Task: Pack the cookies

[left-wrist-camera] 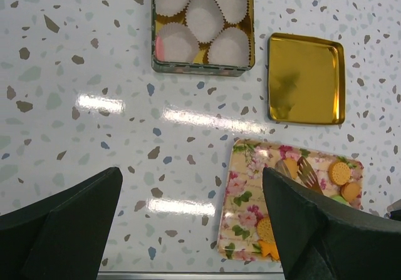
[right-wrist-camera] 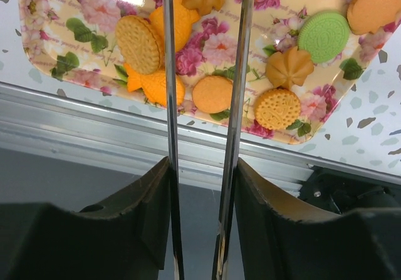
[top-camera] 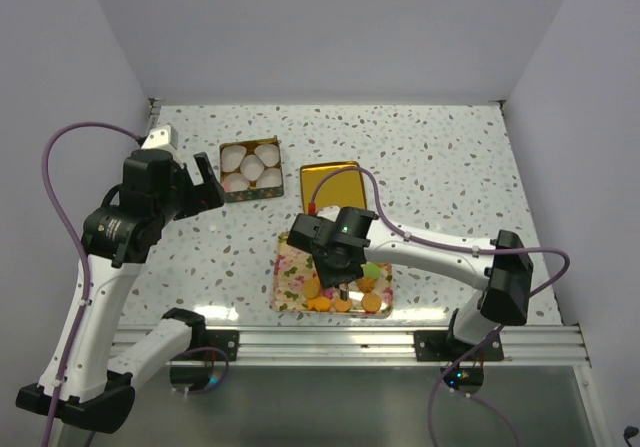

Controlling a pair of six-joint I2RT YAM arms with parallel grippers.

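So, cookies (right-wrist-camera: 213, 94): all lying on the floral tray (right-wrist-camera: 50, 17) at 6 o'clock on the table (top-camera: 450, 167); mostly orange-brown, one green.
Right gripper (right-wrist-camera: 202, 167): over the tray, jaws pinched on a pair of metal tongs (right-wrist-camera: 170, 73); can't tell if the tips hold anything.
Left gripper (left-wrist-camera: 192, 173): jaws wide, nothing in them, out at 9 o'clock.
Tin (left-wrist-camera: 200, 68): white paper cups (left-wrist-camera: 203, 17) inside, 11 o'clock from the tray.
Gold lid (left-wrist-camera: 306, 79): 12 o'clock from the tray.
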